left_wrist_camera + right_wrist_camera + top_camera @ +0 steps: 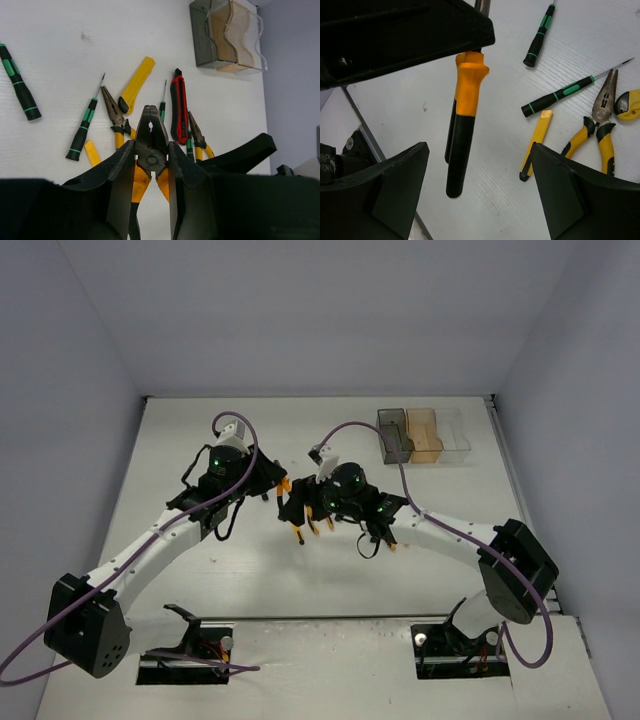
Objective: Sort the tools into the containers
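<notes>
In the left gripper point(151, 149), the pliers point(151, 127) are pinched near the pivot and held above the table point(55, 35). Close by, the right gripper point(477, 150) is spread wide to either side of the hanging handles point(465, 110), apparently without touching them.

White counter point(300, 580), faint wood-grain texture, boxed in by plain pale grey walls point(320, 310) left, back and right. Even, diffuse light.
</notes>
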`<state>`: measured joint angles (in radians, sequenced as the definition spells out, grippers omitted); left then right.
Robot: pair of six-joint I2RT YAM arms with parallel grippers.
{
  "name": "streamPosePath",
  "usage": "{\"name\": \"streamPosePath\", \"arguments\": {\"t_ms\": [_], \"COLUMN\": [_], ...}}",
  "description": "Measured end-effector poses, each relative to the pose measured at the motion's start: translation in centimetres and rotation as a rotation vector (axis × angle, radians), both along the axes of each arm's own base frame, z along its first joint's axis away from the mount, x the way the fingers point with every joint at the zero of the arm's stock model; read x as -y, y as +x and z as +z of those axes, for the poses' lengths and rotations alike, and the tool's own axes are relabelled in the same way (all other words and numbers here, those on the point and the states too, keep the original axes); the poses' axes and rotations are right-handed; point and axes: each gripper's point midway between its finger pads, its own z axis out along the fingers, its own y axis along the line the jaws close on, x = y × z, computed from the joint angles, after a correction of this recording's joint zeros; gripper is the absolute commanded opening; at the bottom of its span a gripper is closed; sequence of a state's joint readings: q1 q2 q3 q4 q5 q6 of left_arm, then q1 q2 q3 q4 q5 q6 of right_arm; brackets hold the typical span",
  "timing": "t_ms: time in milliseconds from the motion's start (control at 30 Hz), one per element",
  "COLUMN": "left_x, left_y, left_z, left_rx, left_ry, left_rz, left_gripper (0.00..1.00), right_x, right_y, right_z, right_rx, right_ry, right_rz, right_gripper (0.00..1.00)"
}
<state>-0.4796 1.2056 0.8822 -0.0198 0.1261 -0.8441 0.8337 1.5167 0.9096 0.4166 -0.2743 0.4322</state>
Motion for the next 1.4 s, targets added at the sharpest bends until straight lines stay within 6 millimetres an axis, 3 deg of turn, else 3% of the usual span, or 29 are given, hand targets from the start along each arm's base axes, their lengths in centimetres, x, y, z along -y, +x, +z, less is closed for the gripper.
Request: {"name": "streamPosePath", "arguments": {"t_ms": [233, 433, 667, 867, 1067, 1100, 1167, 1233, 1400], "left_x": [1.0, 1.4, 1.6, 1.7, 1.7, 1.7, 1.7, 1.5, -0.4], "left_y": [-0.6, -0.8, -0.9, -1.0, -1.0, -1.0, -1.0, -1.0, -1.1], "left_z": [0.2, 0.1, 0.1, 0.2, 0.2, 0.2, 0.2, 0.2, 0.6], "left_rx": [-0.005, -0.003, 0.002, 0.014, 0.032, 0.034, 0.037, 0.042, 0.049], "left_ry": [-0.016, -0.013, -0.005, 0.010, 0.034, 0.037, 0.044, 0.061, 0.159], "left_rz": [-0.014, -0.013, -0.010, -0.007, -0.004, -0.003, 0.001, 0.005, 0.053], "left_gripper": [0.00, 0.00, 0.00, 0.00, 0.03, 0.11, 0.51, 0.73, 0.78], "right_x": [-1.4, -1.6, -1.6, -1.2, -1.1, -1.1, -1.0, -1.0, -0.5], "right_y": [0.2, 0.5, 0.6, 1.2, 1.5, 1.5, 1.5, 1.5, 1.7], "right_z": [0.7, 1.1, 1.1, 0.4, 0.1, 0.1, 0.1, 0.1, -0.5], "right_rx": [0.018, 0.030, 0.036, 0.025, 0.023, 0.024, 0.025, 0.029, 0.039], "right_ry": [0.024, 0.032, 0.030, 0.011, 0.005, 0.004, 0.003, -0.001, -0.039], "right_rz": [0.008, -0.002, -0.007, -0.040, -0.051, -0.052, -0.055, -0.053, -0.067], "right_gripper": [0.67, 0.44, 0.27, 0.01, 0.00, 0.00, 0.00, 0.00, 0.00]}}
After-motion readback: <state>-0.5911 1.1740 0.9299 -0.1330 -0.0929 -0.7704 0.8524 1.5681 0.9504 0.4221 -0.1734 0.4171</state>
